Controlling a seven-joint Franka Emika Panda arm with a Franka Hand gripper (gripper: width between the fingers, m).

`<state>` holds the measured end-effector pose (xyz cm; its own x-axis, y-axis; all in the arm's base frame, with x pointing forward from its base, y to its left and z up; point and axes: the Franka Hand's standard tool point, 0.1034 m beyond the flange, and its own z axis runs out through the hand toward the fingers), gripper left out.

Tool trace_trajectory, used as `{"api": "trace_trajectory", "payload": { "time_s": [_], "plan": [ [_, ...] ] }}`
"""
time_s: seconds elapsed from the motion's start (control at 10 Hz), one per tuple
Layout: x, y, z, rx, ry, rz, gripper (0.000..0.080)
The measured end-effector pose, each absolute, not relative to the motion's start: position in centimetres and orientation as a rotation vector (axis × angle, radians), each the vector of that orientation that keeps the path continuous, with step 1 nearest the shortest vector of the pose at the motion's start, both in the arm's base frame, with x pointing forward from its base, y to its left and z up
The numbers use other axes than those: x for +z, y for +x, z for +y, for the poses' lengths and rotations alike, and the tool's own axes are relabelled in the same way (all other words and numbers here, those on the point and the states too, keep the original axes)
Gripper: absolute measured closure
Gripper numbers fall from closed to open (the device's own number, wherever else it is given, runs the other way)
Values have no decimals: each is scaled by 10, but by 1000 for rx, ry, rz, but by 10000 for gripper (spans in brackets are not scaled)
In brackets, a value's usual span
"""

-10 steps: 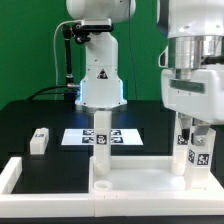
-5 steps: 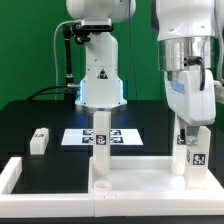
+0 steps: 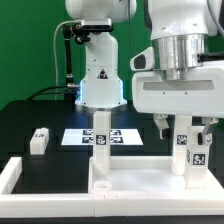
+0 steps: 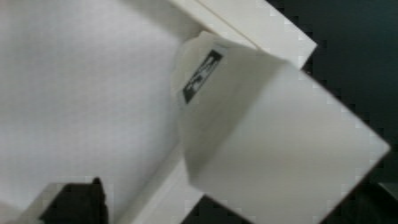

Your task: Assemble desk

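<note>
The white desk top [image 3: 140,183], a wide tray with a raised rim, lies at the front inside the low border frame. Three white tagged legs stand upright on it, one at its far left corner [image 3: 101,137], one at its far right corner [image 3: 194,152] and one at its near right corner. My gripper [image 3: 183,128] hangs right above a right leg, turned broadside to the camera. Its fingers [image 3: 160,127] stand spread on either side of the leg's top and do not clamp it. In the wrist view the same leg [image 4: 267,130] fills the frame, with one dark finger [image 4: 71,203] beside it.
A loose white leg [image 3: 39,140] lies on the black table at the exterior view's left. The marker board [image 3: 122,137] lies behind the desk top. The white border frame [image 3: 12,175] runs along the front and left. The robot base [image 3: 100,80] stands at the back.
The hand has turned about its vertical axis above a right leg, from narrow-side to broadside. Its fingers, close on the leg before, now stand spread apart. The leg has stayed upright.
</note>
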<state>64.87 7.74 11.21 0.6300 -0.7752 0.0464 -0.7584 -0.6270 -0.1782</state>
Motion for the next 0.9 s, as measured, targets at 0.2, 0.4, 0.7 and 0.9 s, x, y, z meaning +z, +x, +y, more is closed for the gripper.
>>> {"api": "trace_trajectory", "payload": {
  "time_s": [0.2, 0.4, 0.7, 0.9],
  "plan": [
    [114, 649, 77, -192, -2844, 1051, 150],
    [130, 662, 84, -232, -2977, 720, 150],
    [128, 662, 90, -321, -3085, 198, 150],
    [113, 652, 104, -369, -3098, 87, 150]
  ]
}}
